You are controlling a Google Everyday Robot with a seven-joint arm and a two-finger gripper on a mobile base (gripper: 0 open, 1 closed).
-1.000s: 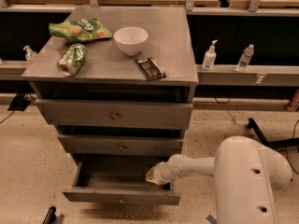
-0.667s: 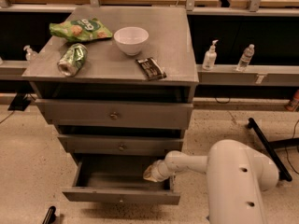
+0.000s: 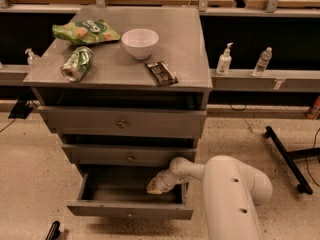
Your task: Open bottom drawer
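The bottom drawer [image 3: 100, 209] sat at the lower centre of the frame, standing well out from the cabinet beneath the shut middle drawer [image 3: 100, 154] and top drawer [image 3: 165, 123], its grey box interior exposed. The gripper [image 3: 155, 185] was inside that box near its right rear corner, at the end of the white arm [image 3: 232, 194] reaching in from the lower right; whether it was open or closed could not be told. On the cabinet top lay a white bowl [image 3: 140, 42], a green chip bag [image 3: 85, 32], a green can [image 3: 76, 64] and a dark snack bar [image 3: 161, 73].
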